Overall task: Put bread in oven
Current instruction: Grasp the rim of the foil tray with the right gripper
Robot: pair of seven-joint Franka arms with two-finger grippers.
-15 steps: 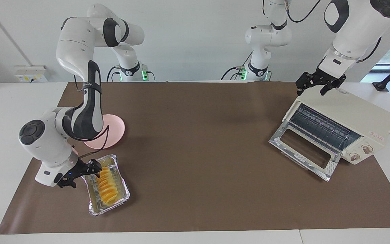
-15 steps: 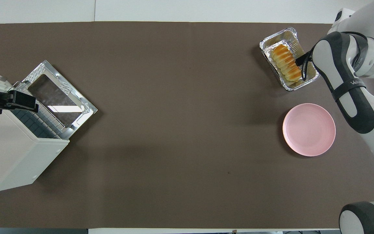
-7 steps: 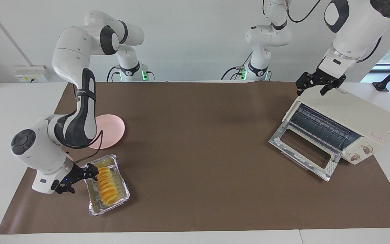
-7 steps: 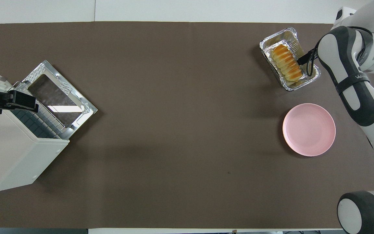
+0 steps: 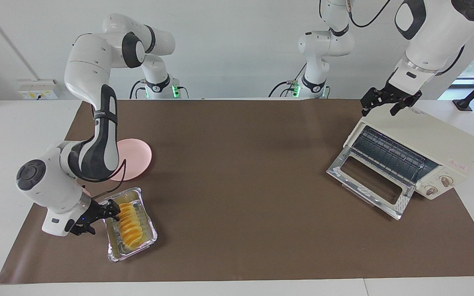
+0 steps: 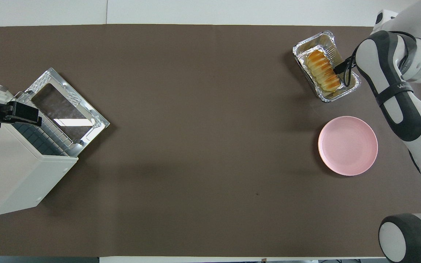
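A: Step in hand?

B: Grasping the bread's foil tray by its rim. Not lifted yet, by the look of it. Sits near the desk corner at the right arm's end, by the edge farthest from the robots.

A: Claw state?

B: Right gripper (image 5: pixel 100 219): spread wide, down at the tray's rim on the side toward the right arm's end of the desk, one finger just beside the loaf. Holding nothing. Left gripper (image 5: pixel 387 107): also wide, empty, waiting over the top of the oven (image 5: pixel 434 139).

A: Oven ready?

B: Yes. Parked at the desk edge at the left arm's end, door (image 5: pixel 368 185) dropped open, wire rack (image 5: pixel 389 156) exposed.

A: How to do the grasp well?

B: Straddle the tray's rim, beside the loaf. Get one finger inside the tray wall, the other outside. Close gently, the foil is thin. Lift straight up to avoid tipping the tray.

A: Materials, quick.

B: Bread: golden-yellow, elongated, ridged into slice-like segments. Tray: thin crinkled foil, shiny, rectangular; likely light and easy to shift. Oven: cream-white boxy shell, glass door in bright metal frame, two round knobs (image 5: pixel 438 185). Also a round pink plate (image 5: pixel 138 154), smooth, nearer to the robots than the tray. Matte brown mat (image 5: pixel 241 185) over the desk.
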